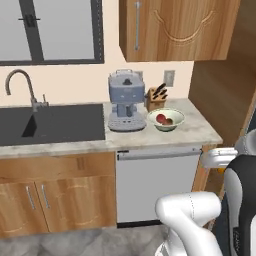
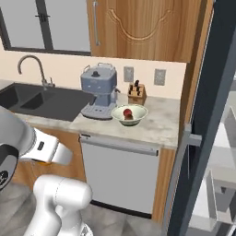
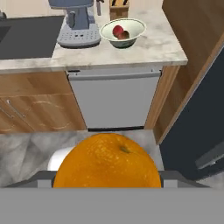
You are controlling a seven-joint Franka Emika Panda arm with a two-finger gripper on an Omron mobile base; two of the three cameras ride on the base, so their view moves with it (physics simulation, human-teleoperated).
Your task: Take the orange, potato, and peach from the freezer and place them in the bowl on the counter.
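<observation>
A pale marbled surface point(image 1: 197, 131) runs along a cream wall under a window, over wooden cupboards and a white dishwasher front point(image 1: 155, 185), with a dark sink point(image 1: 50, 122) at its left end. The orange point(image 3: 107, 161) is round, with no long axis; its stem dimple faces up toward the camera, and the jaws are clamped on its sides above the grey floor. The bowl point(image 1: 166, 120) holds the peach point(image 1: 161, 118) and potato point(image 1: 169, 121), beside a blue coffee machine point(image 1: 125, 102) and knife block point(image 1: 156, 97). The dark freezer point(image 2: 207, 115) door stands at right.
</observation>
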